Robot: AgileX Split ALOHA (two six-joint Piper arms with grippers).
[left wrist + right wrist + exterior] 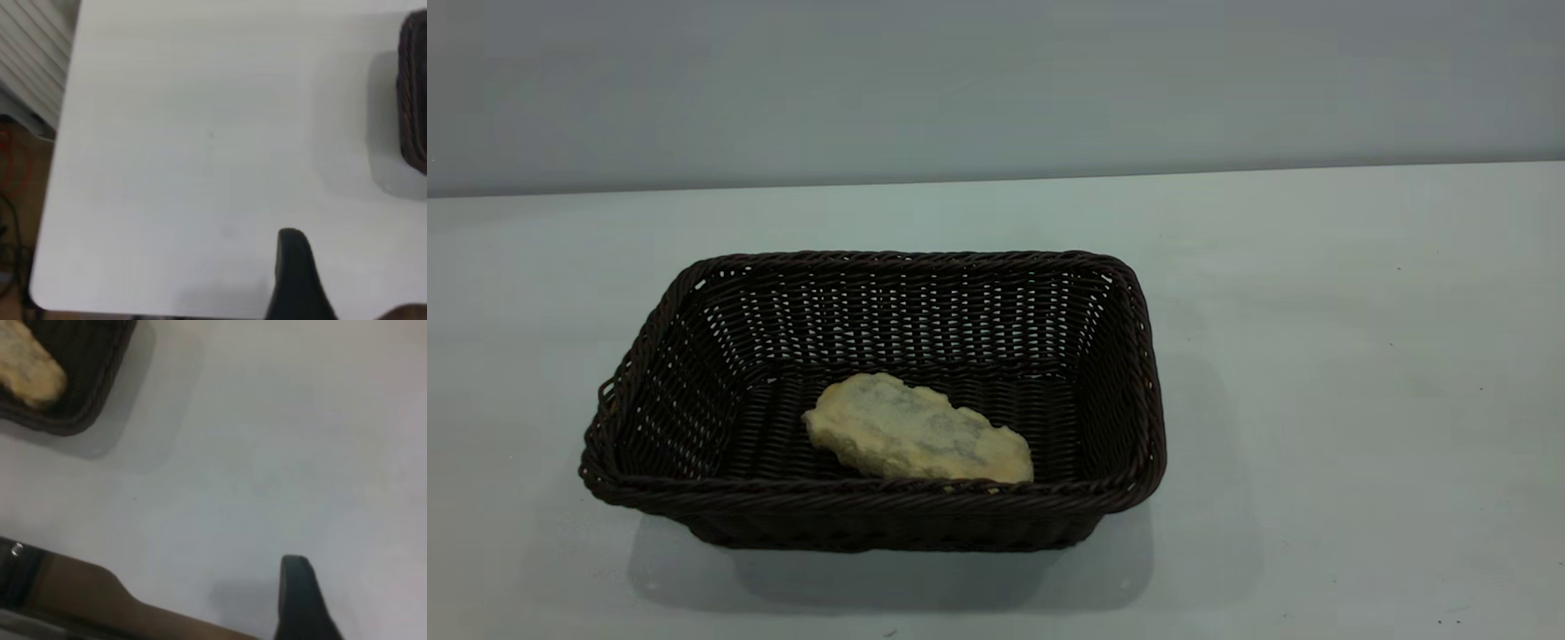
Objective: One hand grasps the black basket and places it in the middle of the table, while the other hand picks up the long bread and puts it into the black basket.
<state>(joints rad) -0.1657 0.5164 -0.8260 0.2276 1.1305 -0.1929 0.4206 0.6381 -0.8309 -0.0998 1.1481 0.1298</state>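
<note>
The black basket (1129, 373) stands on the white table (1360, 356), a little left of the middle in the exterior view. The long bread (916, 433) lies inside it on the woven floor near the front wall, pale rough side up. Neither gripper shows in the exterior view. In the left wrist view a black part of my left gripper (293, 280) hangs over bare table, with the basket's rim (413, 93) well off to one side. My right gripper (300, 600) is likewise over bare table, apart from the basket's corner (80, 393) and the bread (30, 370). Neither holds anything.
The table's rounded corner and edge (47, 267) lie near the left gripper, with floor and cables beyond. A brown strip over the table is part of the right gripper. A grey wall (996, 89) backs the table.
</note>
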